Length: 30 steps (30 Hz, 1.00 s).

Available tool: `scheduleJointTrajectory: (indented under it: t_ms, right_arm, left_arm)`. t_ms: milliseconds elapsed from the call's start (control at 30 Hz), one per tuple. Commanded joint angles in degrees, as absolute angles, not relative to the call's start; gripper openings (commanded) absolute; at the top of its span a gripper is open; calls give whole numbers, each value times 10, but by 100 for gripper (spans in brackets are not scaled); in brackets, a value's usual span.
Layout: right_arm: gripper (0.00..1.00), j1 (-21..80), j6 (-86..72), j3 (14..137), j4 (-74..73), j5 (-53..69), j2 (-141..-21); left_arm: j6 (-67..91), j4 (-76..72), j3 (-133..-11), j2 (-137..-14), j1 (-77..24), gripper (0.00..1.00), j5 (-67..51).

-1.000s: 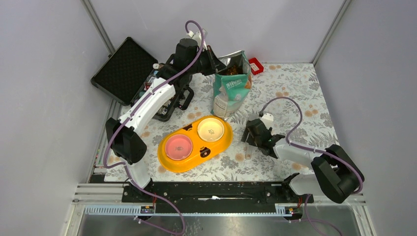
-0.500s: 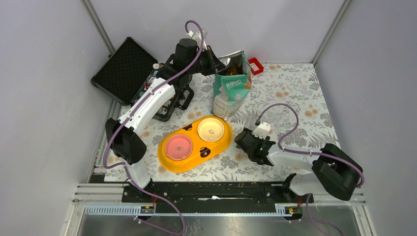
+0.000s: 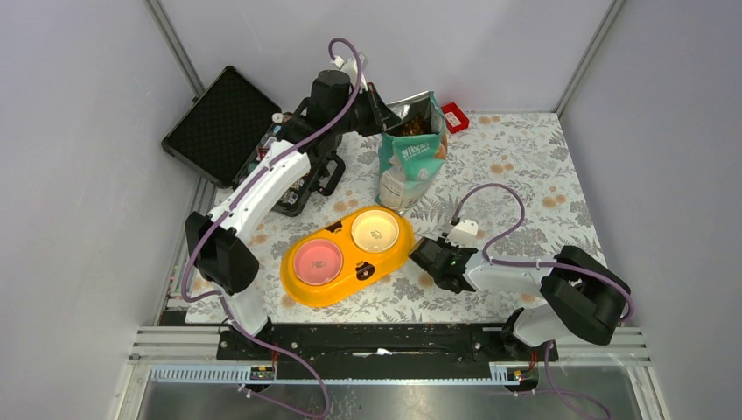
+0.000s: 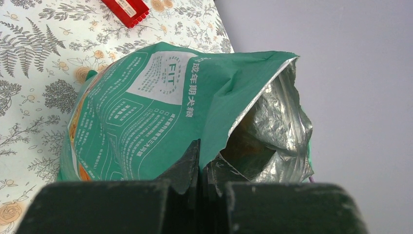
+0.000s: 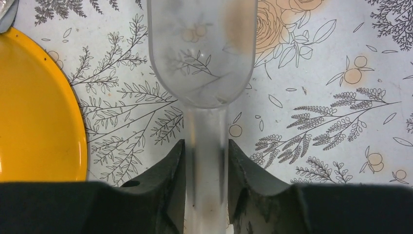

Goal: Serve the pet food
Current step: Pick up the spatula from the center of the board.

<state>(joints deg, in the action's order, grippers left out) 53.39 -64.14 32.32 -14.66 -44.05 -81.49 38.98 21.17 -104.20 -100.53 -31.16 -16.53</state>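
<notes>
- Right gripper (image 3: 430,260) is just beside yellow two-bowl plastic feeder (image 3: 337,294), jaws apparently clamping the handle of clear plastic scoop (image 5: 202,58).
- Left gripper (image 4: 201,157) pinches teal foil pouch (image 4: 146,112) rim, upper centre.

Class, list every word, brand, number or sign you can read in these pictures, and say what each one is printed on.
"FIT": white panel on the green pouch.
"成年期犬粮": white characters beside that panel, on the same pouch.
Small print blocks on the pouch: too small to read.
Pouch front lettering, top view: blurred.
White label on the red item: unreadable.
Dark mark on the yellow feeder: too small to read.
</notes>
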Motion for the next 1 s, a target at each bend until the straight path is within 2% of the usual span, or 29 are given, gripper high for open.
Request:
scheduleJointTrajectory:
  t_ms: [0,67,267,467,567,700,967]
  right_arm:
    - [17,541,-682,311,-184,-409,-821]
    - [0,541,-681,315,-203,-414,-809]
    - [0,541,-594,367,-323,-405,-709]
    - [0,540,-449,458,-487,-253,-559]
    - [0,540,-407,554,-615,-202,-526]
    - [0,540,-359,706,-771,-179,-541]
    - [0,540,-348,988,-914,-157,-549]
  left_arm:
    - [394,173,-1045,-933,-316,0,-208]
    - [398,168,-1042,-934,-316,0,-210]
    - [395,167,-1046,-935,-316,0,-214]
    - [388,165,-1059,-940,-322,0,-227]
    - [373,189,-1079,-949,-330,0,-217]
    - [363,208,-1103,-963,-335,0,-223]
    - [370,187,-1133,-976,-353,0,-293]
